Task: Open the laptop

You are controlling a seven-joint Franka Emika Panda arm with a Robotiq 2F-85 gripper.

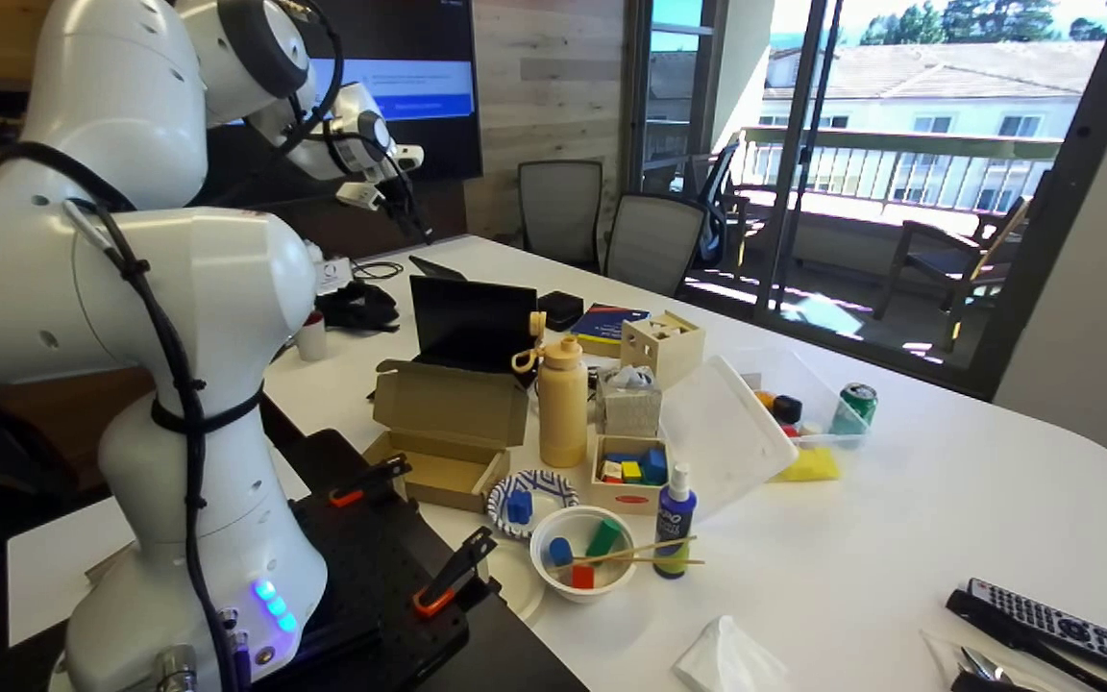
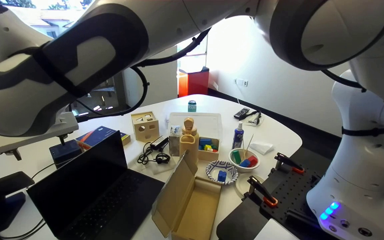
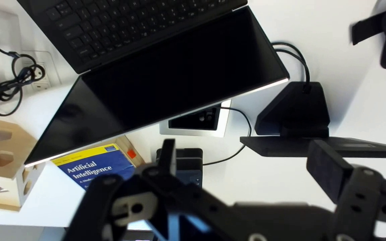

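The thin black laptop stands open on the white table. Its dark screen (image 1: 472,322) is raised in both exterior views, and its keyboard half (image 2: 118,203) lies flat. In the wrist view the laptop screen (image 3: 173,73) and keyboard show at the top, with the screen tilted back from the keys. My gripper (image 3: 246,164) is open, with nothing between its fingers. It is beyond the screen's top edge and apart from it. In an exterior view the gripper (image 1: 414,216) hangs high above the table, behind the laptop; its fingers are small there.
An open cardboard box (image 2: 198,206) and a tan bottle (image 1: 563,404) stand close to the laptop. Behind the screen are a black box (image 3: 189,167), a black tablet on a stand (image 3: 293,110), a blue book (image 3: 102,164) and cables. A wooden shape box (image 2: 146,128) stands nearby.
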